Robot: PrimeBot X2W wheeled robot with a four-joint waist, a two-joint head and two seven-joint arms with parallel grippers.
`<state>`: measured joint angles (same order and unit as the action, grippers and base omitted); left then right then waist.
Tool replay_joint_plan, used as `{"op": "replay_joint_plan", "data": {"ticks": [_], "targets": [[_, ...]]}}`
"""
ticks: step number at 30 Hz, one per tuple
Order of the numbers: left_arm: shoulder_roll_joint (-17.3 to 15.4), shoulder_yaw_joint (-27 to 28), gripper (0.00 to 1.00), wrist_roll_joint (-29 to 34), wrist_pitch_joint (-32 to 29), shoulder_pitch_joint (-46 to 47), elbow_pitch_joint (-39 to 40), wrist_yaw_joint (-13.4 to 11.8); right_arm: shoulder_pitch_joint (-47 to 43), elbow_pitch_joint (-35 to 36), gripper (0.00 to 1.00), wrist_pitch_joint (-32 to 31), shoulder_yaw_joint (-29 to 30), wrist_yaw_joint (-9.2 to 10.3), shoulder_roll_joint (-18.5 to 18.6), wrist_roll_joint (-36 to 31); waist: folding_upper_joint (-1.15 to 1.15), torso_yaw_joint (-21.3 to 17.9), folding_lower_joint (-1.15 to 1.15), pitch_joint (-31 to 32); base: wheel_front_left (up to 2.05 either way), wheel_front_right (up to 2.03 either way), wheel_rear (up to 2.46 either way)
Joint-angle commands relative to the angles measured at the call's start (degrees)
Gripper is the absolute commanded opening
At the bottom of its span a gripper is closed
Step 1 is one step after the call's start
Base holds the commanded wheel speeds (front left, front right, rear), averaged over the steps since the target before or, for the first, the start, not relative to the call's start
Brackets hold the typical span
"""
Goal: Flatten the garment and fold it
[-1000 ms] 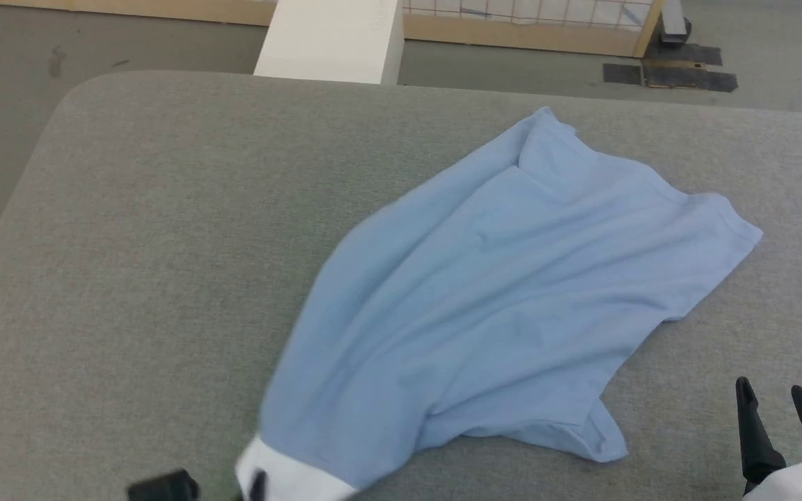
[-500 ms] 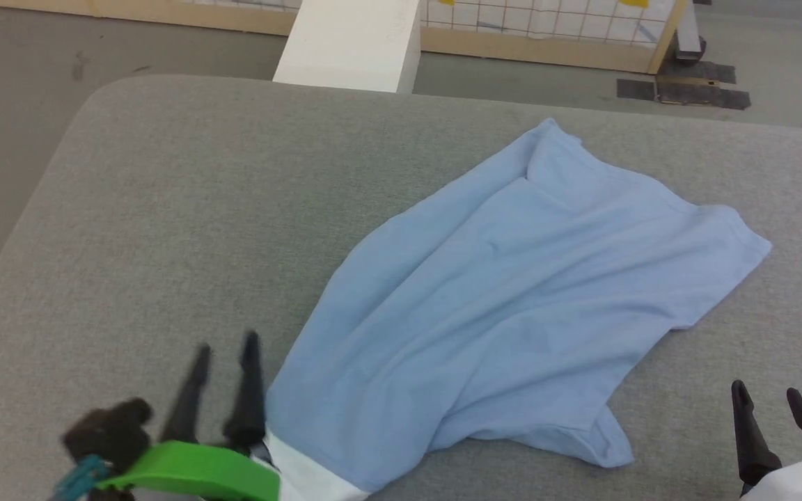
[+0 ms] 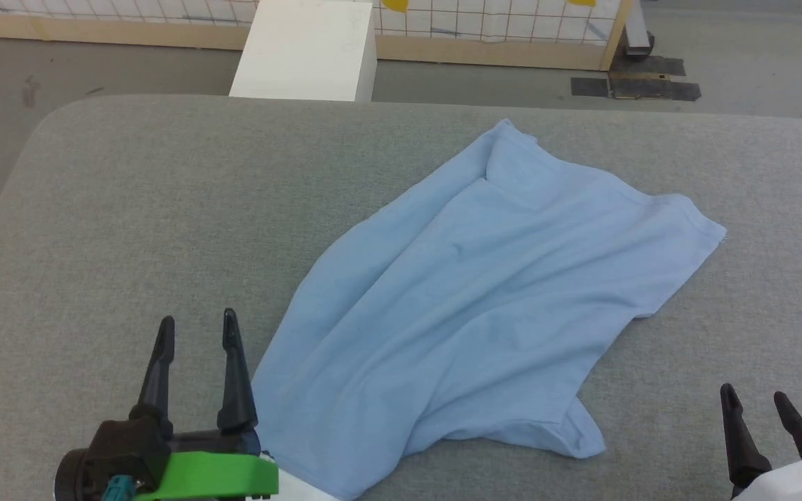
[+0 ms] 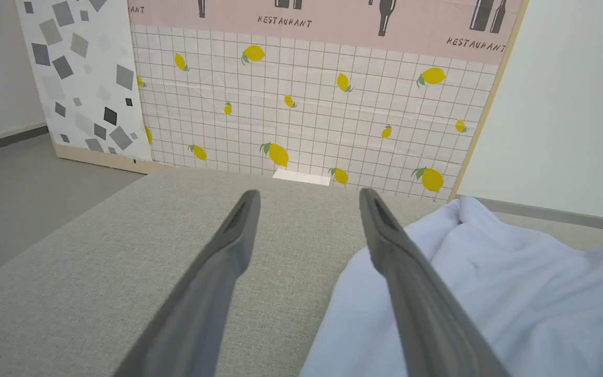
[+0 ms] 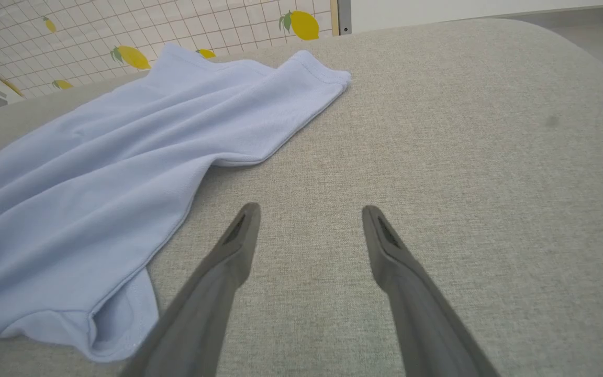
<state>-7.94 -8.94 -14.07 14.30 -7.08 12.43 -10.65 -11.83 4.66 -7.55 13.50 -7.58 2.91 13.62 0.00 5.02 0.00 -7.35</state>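
L claw: jaws apart, empty, high over pad. Shirt edge just beside it on its R side. R claw: jaws apart, empty, shirt corner near on its L. Shirt rumpled, skewed, lying ahead between both claws.

Step, prob.: flattening; no fold yet. Next move calls for pinching hem/corners, pulling taut.

Count: 2 claws, 1 shirt, 1 pad.

**Edges and overlaps**

Cut off at the head view's bottom edge: near end of the garment, partly behind green housing of the left gripper. Cropped at the corner: right gripper below its fingers.
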Motion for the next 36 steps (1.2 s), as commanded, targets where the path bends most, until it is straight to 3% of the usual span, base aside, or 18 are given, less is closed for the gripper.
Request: {"op": "replay_joint_plan", "data": {"ticks": [1, 6, 12, 17, 22, 30, 31, 32, 33, 36], "targets": [[0.36, -0.04, 1.0, 0.3, 0.43, 0.08, -0.33, -0.06, 0.49, 0.5, 1.0, 0.25, -0.2, 0.09, -0.03, -0.16, 0.0, -0.13, 0.0, -0.11, 0.0, 0.0, 0.0], [1.02, -0.06, 1.0, 0.53, 0.62, 0.83, -0.64, 0.29, 4.77, 3.28, 1.0, -2.88, -1.54, 0.09, -0.03, -2.34, 0.0, 0.02, 0.0, -1.19, 0.0, 0.0, 0.0], [1.94, -0.52, 1.0, 0.7, 0.68, 2.75, -0.77, 1.15, 15.66, 4.51, 1.0, -12.92, -3.84, 0.09, 0.14, -4.48, 0.0, 0.96, 0.0, -4.1, 0.0, 0.0, 0.0], [2.78, -1.37, 1.0, 1.15, 0.69, 4.74, -0.81, 1.92, 25.1, -0.29, 1.0, -22.69, -3.71, 0.09, 3.07, -5.24, 0.0, 2.38, 0.0, -7.66, 0.0, 0.0, 0.0], [3.41, -2.14, 1.0, 1.76, 0.69, 6.89, -0.89, 2.58, 31.29, -7.72, 1.0, -27.39, -4.14, 0.09, 6.77, -5.98, 0.0, 4.18, 0.0, -10.94, 0.0, 0.0, 0.0], [3.91, -3.09, 1.0, 2.47, 0.69, 8.35, -1.57, 3.39, 33.4, -17.29, 1.0, -35.97, -6.17, 0.09, 10.04, -7.36, 0.0, 6.09, 0.0, -12.43, 0.0, 0.0, 0.0], [3.96, -3.11, 1.0, 2.47, 0.69, 8.37, -1.68, 3.44, 33.48, -17.66, 0.8, -36.6, -6.36, 0.09, 10.07, -6.93, 0.0, 6.22, 0.0, -12.36, 0.0, 0.0, 0.0], [4.02, -3.13, 1.0, 2.46, 0.69, 8.36, -1.82, 3.49, 33.7, -17.69, 0.33, -36.83, -6.41, 0.09, 10.12, -6.46, 0.0, 6.34, 0.0, -12.25, 0.0, 0.0, 0.0], [4.07, -3.16, 1.0, 2.43, 0.69, 8.32, -1.97, 3.54, 33.91, -17.5, 0.0, -36.72, -6.5, 0.09, 10.27, -6.16, 0.0, 6.44, 0.0, -12.13, 0.0, 0.0, 0.0], [4.24, -3.39, 1.0, 2.25, 0.7, 8.19, -2.66, 3.84, 34.7, -15.86, 0.0, -35.5, -7.31, 0.09, 11.72, -5.79, 0.0, 6.94, 0.0, -11.44, 0.0, 0.0, 0.0]]}}
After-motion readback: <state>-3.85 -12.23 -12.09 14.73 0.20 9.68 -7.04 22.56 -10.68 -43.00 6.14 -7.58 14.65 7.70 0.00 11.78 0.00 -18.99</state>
